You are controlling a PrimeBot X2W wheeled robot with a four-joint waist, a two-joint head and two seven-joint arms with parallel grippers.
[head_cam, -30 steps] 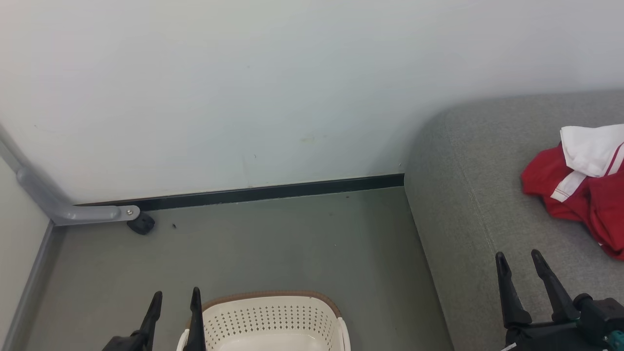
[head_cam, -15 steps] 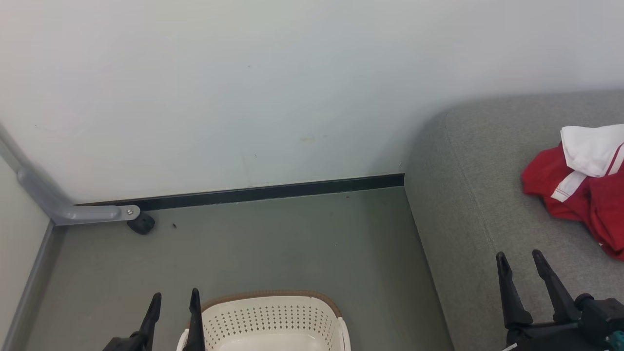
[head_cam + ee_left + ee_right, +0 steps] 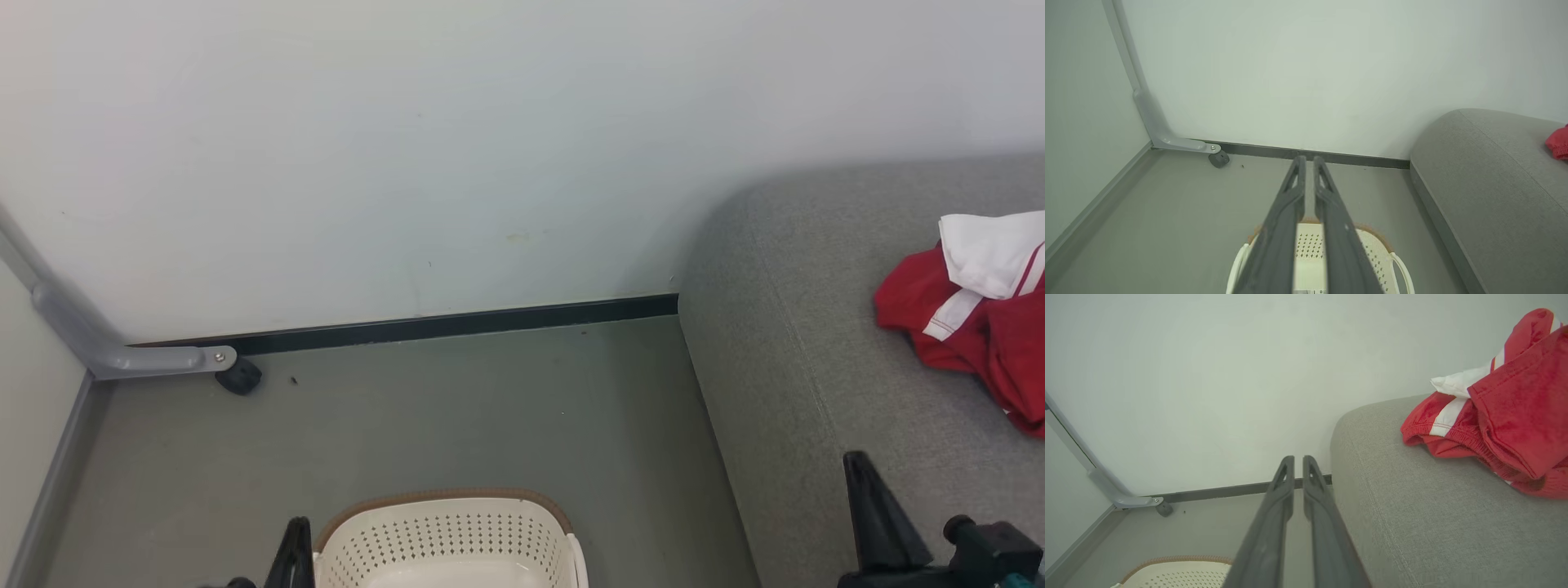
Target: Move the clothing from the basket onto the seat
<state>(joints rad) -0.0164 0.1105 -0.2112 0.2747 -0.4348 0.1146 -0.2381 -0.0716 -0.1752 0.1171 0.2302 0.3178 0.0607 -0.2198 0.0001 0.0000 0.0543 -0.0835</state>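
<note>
- Left gripper [image 3: 1309, 159] and right gripper [image 3: 1298, 458] are dropping nearward, jaws closing nearly together, empty.
- Clothing [image 3: 971, 327] is lying on seat [image 3: 816, 367], likely soft, light; raised fold offering hold.

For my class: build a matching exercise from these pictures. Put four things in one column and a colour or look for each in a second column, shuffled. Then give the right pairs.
Things
1. clothing
2. basket
3. seat
4. wheel

Descriptions
A. grey woven fabric with rounded edges
B. cream-white, perforated, with a brown rim
C. small and black
D. red with white stripes and panels

Pairs: 1-D, 2-B, 3-A, 4-C
</note>
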